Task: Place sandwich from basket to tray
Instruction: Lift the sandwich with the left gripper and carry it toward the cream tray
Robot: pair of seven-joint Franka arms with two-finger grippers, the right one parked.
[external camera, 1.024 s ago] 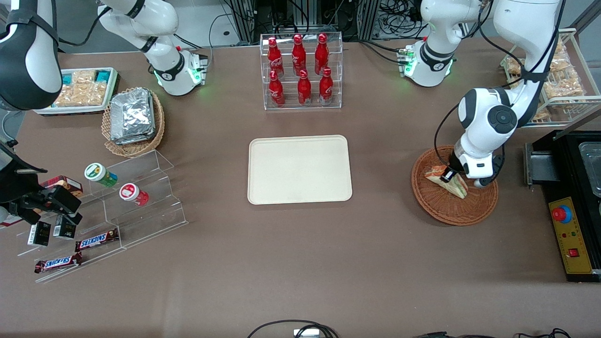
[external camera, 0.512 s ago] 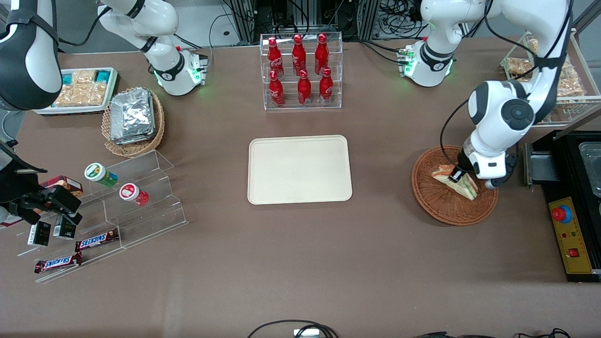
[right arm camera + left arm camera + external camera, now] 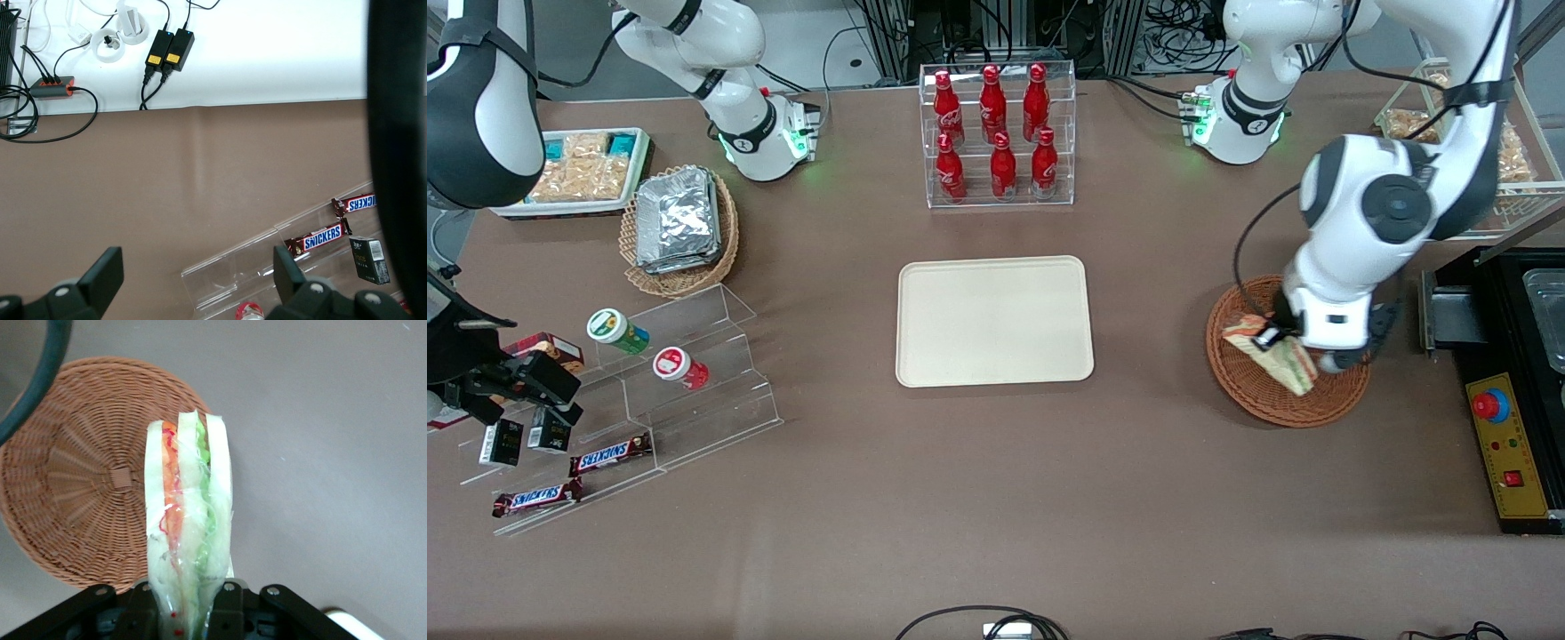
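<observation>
The left arm's gripper (image 3: 1272, 340) hangs above the round reddish-brown wicker basket (image 3: 1254, 404) with its 2 fingers closed on the wrapped sandwich (image 3: 1272, 360), so the wedge is carried in the air over the basket rather than resting in it. In the wrist view the sandwich (image 3: 189, 527) stands on edge between the fingers (image 3: 225, 607), bread faces against the pads and the orange, red and green filling layers showing along the cut edge; the basket (image 3: 80, 487) sits below it with nothing else inside. Pinching across the flat bread faces looks deliberate: it gives the pads broad surfaces to press on and keeps the clear wrap from sliding, though the soft bread could squash if squeezed harder. The cream-beige rectangular tray (image 3: 994, 322) lies flat at the middle of the table, well apart from the basket toward the parked arm's end, with nothing on it. As a judgement, the pick is done and the carry across to the tray is what remains; the wedge hangs long below the grip, so it should clear the basket's low rim and the tray's raised edge before being set down.
</observation>
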